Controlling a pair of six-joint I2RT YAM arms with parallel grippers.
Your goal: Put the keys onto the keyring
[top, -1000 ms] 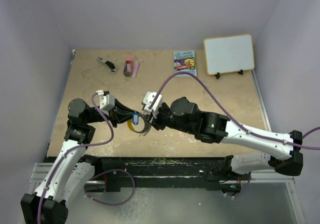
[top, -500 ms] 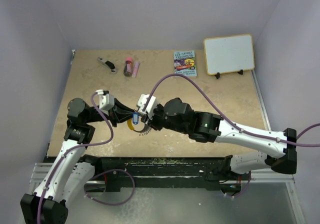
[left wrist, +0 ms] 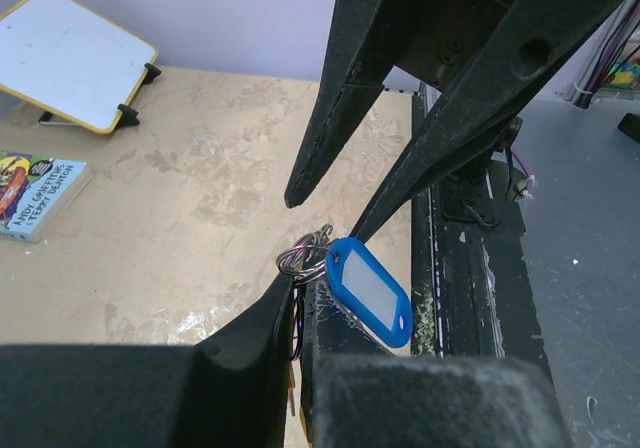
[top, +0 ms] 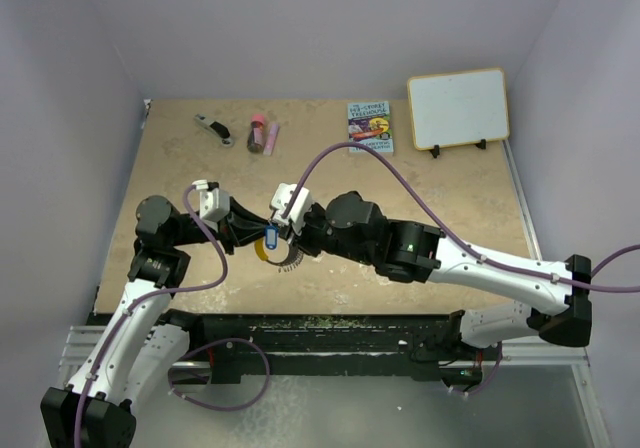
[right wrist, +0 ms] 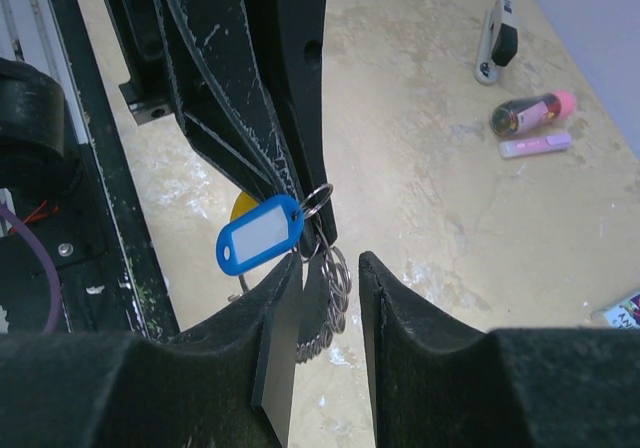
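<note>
left gripper (left wrist: pixel 300 300) pinches blue key (left wrist: pixel 370 290), its label blank.

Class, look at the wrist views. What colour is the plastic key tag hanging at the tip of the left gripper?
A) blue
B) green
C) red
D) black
A: the key tag hanging by its small ring at the tip of the left gripper has a blue plastic frame, and the right wrist view shows the same colour.
</note>
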